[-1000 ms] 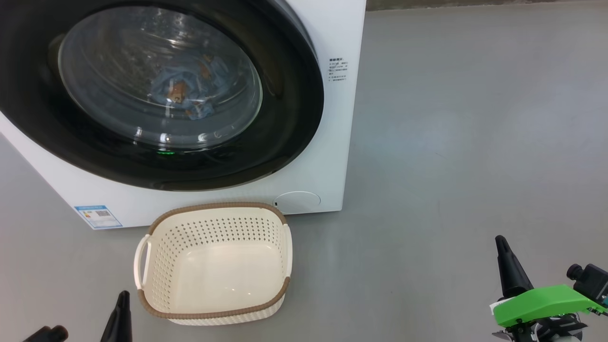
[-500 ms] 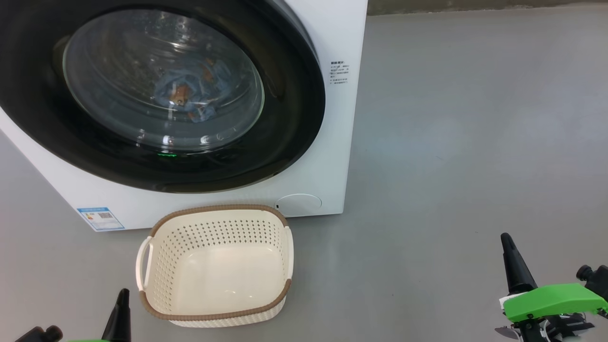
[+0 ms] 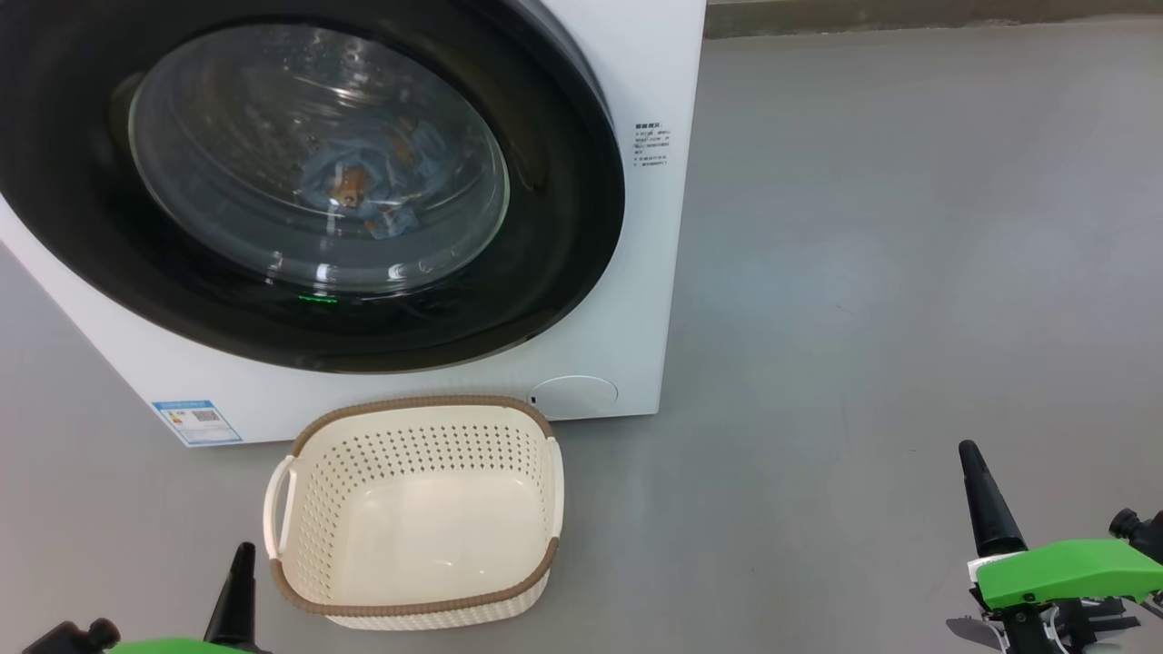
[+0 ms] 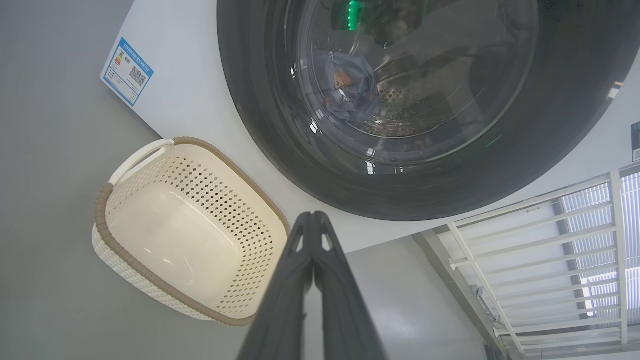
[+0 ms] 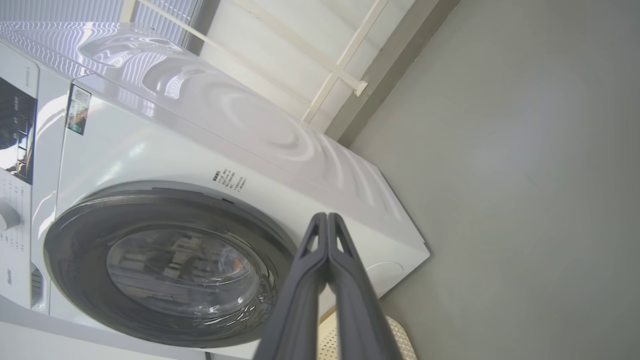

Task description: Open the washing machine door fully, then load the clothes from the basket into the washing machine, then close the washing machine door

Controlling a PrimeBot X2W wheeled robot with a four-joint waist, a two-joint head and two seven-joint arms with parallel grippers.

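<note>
Floor (image 3: 909,272): grey and smooth, spreading across the right half of the head view and under everything else.
Washing machine (image 3: 650,300): white box, taking up the upper left of the head view; in the right wrist view its control panel (image 5: 15,135) is showing at the left edge.
Washing machine door (image 3: 218,163): glossy black ring with a domed glass window, sitting flush against the machine front, closed; a small green glint is reflecting near its lower edge.
Basket (image 3: 409,401): cream, perforated, brown rim, standing on the floor at lower centre-left of the head view, just in front of the machine's base; its bare bottom is showing.
Clothes (image 3: 363,186): light blue bundle with orange-brown prints, lying inside the drum and showing through the glass, centre of the window.
Right gripper (image 3: 974,472): hanging at the lower right of the head view, green housing (image 3: 1068,559) below it; in its own wrist view (image 5: 327,217) the two fingers are pressing together, gripping nothing.
Left gripper (image 3: 242,563): poking up at the lower left, just beside the basket's left handle; in its own wrist view (image 4: 312,220) the fingers are meeting tip to tip, carrying nothing.
Round cap (image 3: 574,397): sitting low on the machine front, just above the basket's far right corner.
Blue sticker (image 3: 197,421): sitting at the machine's lower left corner.
</note>
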